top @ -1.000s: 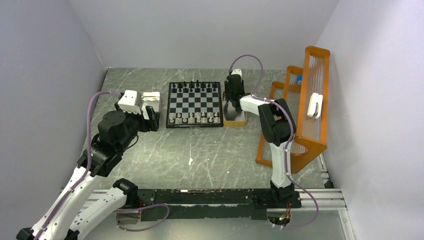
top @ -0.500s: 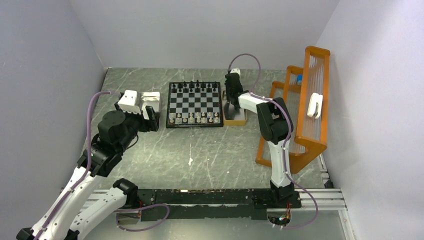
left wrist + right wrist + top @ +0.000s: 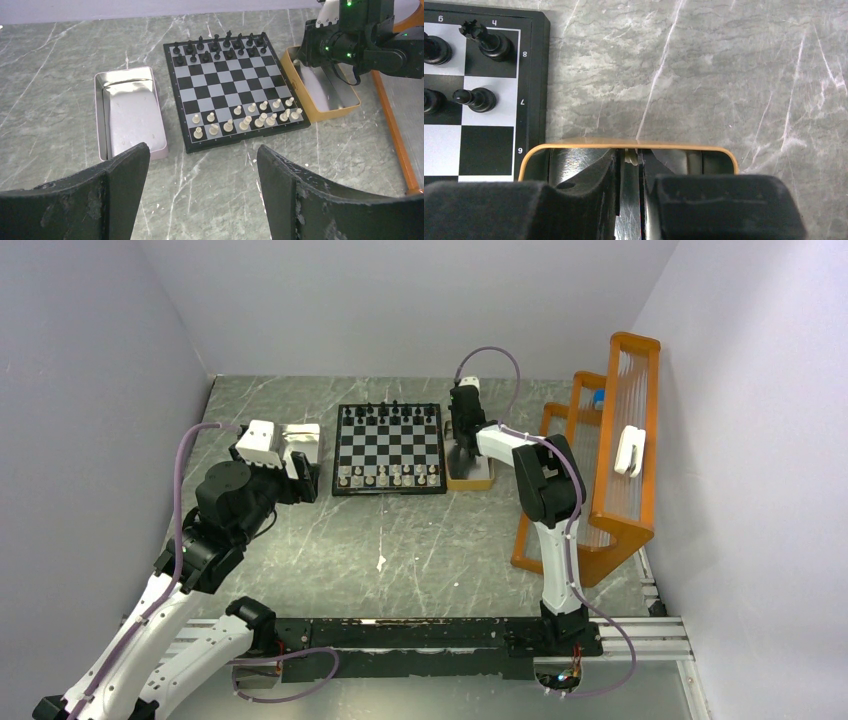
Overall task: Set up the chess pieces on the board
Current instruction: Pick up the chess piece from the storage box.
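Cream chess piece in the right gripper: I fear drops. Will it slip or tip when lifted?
Probably light: the cream chess piece is far narrower than the right gripper pinching it. Only a small part shows between the fingers, so it may twist or slip. Like the white pieces standing on the board, it could tip once released.

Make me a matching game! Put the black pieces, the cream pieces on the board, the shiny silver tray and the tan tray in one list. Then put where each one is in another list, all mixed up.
Things:
1. black pieces
2. cream pieces on the board
3. silver tray
4. tan tray

Places:
A. just right of the board
B. on the board's near rows
C. just left of the board
D. on the board's far rows

Right pairs: 1-D, 2-B, 3-C, 4-A
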Robot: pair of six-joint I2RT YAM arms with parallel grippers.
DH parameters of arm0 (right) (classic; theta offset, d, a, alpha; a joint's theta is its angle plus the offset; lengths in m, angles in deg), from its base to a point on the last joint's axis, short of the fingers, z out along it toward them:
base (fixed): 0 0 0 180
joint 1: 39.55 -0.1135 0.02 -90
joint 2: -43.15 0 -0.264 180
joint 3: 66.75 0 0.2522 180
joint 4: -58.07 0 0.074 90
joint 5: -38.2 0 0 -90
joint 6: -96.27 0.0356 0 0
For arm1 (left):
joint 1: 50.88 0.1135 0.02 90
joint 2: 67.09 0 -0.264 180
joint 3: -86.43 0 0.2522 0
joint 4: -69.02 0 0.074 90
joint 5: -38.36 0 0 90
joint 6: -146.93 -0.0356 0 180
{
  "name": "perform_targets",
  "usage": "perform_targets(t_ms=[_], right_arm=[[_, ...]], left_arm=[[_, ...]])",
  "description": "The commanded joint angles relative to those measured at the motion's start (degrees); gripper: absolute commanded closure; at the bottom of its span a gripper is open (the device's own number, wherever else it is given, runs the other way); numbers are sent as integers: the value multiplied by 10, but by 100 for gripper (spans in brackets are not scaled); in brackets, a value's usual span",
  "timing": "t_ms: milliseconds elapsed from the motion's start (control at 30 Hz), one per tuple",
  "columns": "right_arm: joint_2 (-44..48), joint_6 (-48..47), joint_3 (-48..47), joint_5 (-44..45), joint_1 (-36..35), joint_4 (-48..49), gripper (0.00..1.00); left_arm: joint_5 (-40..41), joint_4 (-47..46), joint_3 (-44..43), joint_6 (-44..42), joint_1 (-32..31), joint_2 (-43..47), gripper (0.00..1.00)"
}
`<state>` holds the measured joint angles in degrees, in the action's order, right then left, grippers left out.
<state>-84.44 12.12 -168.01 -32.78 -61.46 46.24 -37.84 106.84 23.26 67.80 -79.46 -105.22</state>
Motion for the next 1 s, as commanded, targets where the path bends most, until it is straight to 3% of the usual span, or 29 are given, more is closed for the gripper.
perform_targets(t_ms=[0, 767, 967], right_arm=[[12, -6, 8, -23, 3, -23, 82], [108, 4, 121, -53, 3, -43, 84], [115, 10, 130, -65, 4, -48, 76]], left_arm=[[2, -7, -1, -7, 7, 1, 17], [5, -3, 0, -8, 8, 1, 17], [6, -4, 2, -8, 7, 4, 17]])
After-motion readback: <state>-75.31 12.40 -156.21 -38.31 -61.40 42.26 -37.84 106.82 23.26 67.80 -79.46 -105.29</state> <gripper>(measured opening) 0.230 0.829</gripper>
